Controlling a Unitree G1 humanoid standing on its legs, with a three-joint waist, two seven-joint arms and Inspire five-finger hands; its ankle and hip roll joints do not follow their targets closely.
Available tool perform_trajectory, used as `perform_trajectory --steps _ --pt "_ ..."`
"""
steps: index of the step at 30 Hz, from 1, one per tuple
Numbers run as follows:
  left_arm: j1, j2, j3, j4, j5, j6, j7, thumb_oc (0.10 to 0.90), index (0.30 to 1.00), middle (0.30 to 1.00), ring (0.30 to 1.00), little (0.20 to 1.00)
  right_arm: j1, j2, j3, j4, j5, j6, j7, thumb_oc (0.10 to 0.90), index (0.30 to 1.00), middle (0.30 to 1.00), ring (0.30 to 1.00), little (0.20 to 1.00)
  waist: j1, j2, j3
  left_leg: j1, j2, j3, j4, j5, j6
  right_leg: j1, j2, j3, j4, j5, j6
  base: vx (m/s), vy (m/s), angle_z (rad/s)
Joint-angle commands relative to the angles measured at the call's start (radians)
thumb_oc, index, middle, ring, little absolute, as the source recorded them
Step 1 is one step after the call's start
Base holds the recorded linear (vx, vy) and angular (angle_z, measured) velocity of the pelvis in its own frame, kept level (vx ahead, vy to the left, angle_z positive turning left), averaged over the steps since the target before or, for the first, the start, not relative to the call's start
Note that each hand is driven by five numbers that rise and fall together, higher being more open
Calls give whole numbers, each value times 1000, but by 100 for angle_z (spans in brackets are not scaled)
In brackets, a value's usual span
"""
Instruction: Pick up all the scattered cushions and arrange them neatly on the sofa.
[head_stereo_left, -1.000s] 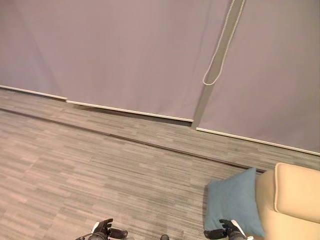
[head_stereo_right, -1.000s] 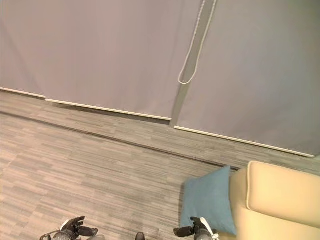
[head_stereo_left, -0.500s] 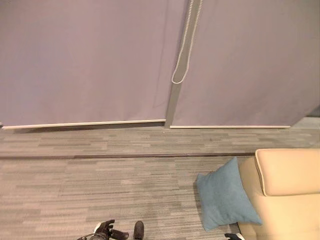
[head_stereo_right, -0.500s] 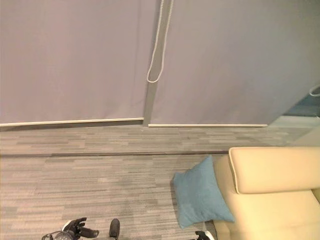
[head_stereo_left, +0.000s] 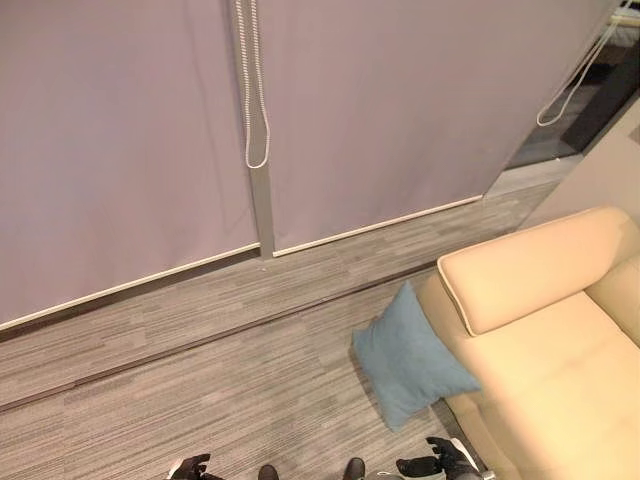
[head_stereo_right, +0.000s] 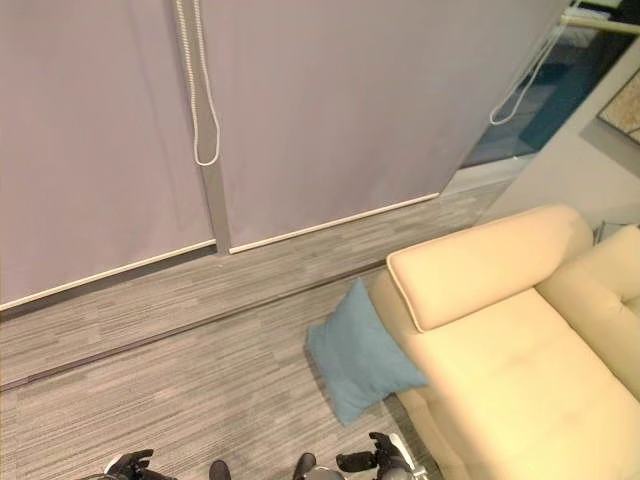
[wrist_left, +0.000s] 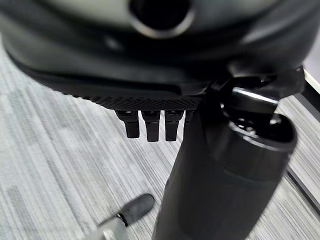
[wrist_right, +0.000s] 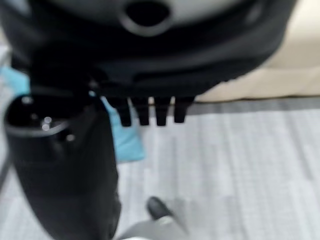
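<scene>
A blue cushion (head_stereo_left: 410, 355) stands on the grey carpet, leaning against the arm of the cream sofa (head_stereo_left: 545, 330). The same cushion (head_stereo_right: 360, 355) lies just ahead of my right hand (head_stereo_right: 375, 460), which hangs low and open with nothing in it. In the right wrist view the right hand (wrist_right: 150, 75) hangs over the carpet, with a corner of the cushion (wrist_right: 125, 142) and the sofa (wrist_right: 285, 75) beyond its fingers (wrist_right: 150, 112). My left hand (head_stereo_left: 190, 467) is low at the left, open and empty; in its wrist view the left hand (wrist_left: 150, 75) has bare carpet past it.
Grey roller blinds (head_stereo_left: 120, 150) cover the wall ahead, with a looped bead cord (head_stereo_left: 256, 100) hanging down. A dark floor track (head_stereo_left: 200, 340) crosses the carpet. A second cord (head_stereo_left: 572, 85) hangs by a dark window at the far right.
The camera has swung to the right: blinds and cord slid left, and much more of the sofa is in view. The cushion still leans on the sofa arm. Both hands stay low.
</scene>
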Motion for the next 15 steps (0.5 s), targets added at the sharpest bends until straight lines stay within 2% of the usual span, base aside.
perform_trajectory --steps 1,3,5,6,8,11,13,15 --pt "-22 -4 -16 5 40 -27 3 800 900 900 900 900 -38 -69 4 44 15 -8 -41 800 900 900 900 900 -14 -29 -14 -48 -37 -73 236 -167 -25 52 30 88 -107 13 38 84 -101 -12" --pt "-38 -10 -34 -4 42 -27 3 800 900 900 900 900 -41 -73 7 46 24 -8 -45 800 900 900 900 900 -11 -36 5 -108 -21 -94 363 -120 -43 70 40 106 -115 8 16 24 -59 -1" --pt "-38 -16 -38 -4 34 -28 4 800 900 900 900 900 -38 -76 8 47 29 -8 -45 800 900 900 900 900 -3 -37 9 -136 -41 -149 373 -121 -37 83 49 131 -126 1 8 48 4 -29" --pt "-36 -19 -39 -1 27 -28 5 800 900 900 900 900 -36 -78 10 48 29 -8 -46 800 900 900 900 900 5 -41 11 -155 -59 -188 363 -133 -35 89 51 150 -132 -1 12 100 37 -41" --pt "-32 -25 -41 9 27 -27 6 800 900 900 900 900 -35 -80 10 51 24 -10 -49 800 900 900 900 900 8 -43 6 -157 -68 -227 294 -151 -36 96 49 174 -142 -4 20 143 72 -41" --pt "-32 -27 -44 22 27 -29 7 800 900 900 900 900 -36 -84 16 55 15 -10 -53 800 900 900 900 900 28 -37 11 -192 -86 -325 194 -95 -48 115 65 228 -147 -14 27 162 95 -52" --pt "-39 -25 -43 24 20 -30 7 800 900 900 900 900 -40 -88 17 59 15 -10 -54 800 900 900 900 900 36 -34 17 -215 -106 -389 180 -70 -55 124 75 263 -140 -26 28 145 112 -56" --pt "-35 -26 -32 29 15 -30 3 800 900 900 900 900 -35 -86 14 62 10 -8 -48 800 900 900 900 900 38 -29 11 -188 -103 -394 156 -77 -49 125 74 287 -125 -36 34 171 162 -86"
